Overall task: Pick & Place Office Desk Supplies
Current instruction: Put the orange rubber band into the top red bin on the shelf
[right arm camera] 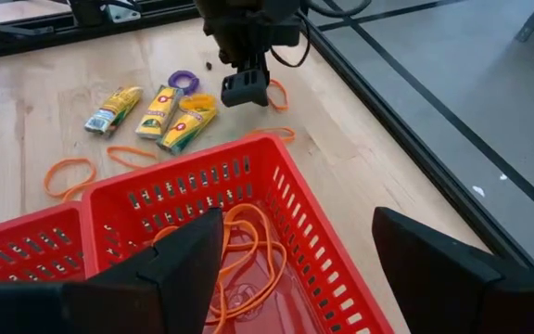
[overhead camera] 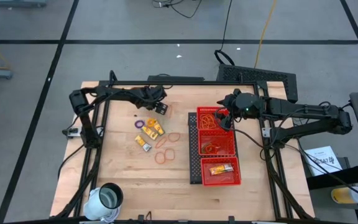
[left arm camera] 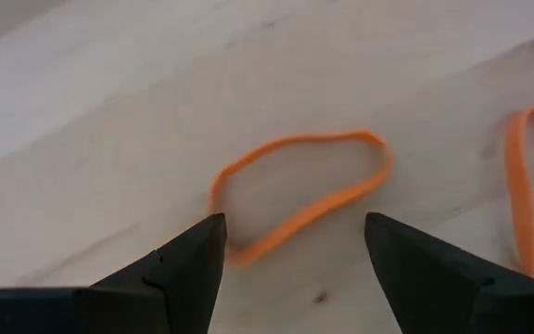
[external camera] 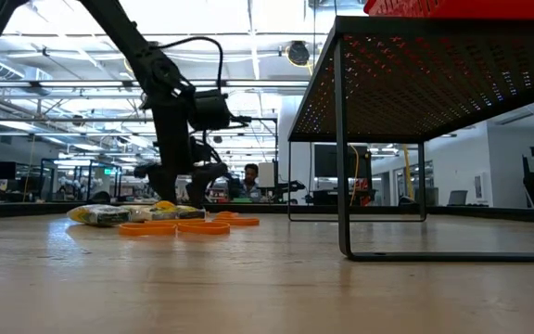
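An orange rubber band (left arm camera: 299,190) lies flat on the wooden table (overhead camera: 123,174). My left gripper (left arm camera: 295,246) is open low over its one end, one finger on either side, pointing steeply down; it also shows in the high view as my left gripper (overhead camera: 161,107). A second band (left arm camera: 522,186) lies beside it. Yellow packets (overhead camera: 154,128), a purple ring (overhead camera: 139,124) and more bands (overhead camera: 165,155) lie mid-table. My right gripper (right arm camera: 295,269) hangs open above the far compartment of the red mesh tray (overhead camera: 199,112), which holds bands (right arm camera: 244,250).
The tray rests on a black perforated stand with thin legs (external camera: 341,139) right of centre. Its near compartment holds a yellow packet (overhead camera: 221,168). A white cup (overhead camera: 107,199) stands at the near left corner. Bare wood lies between the cup and the loose items.
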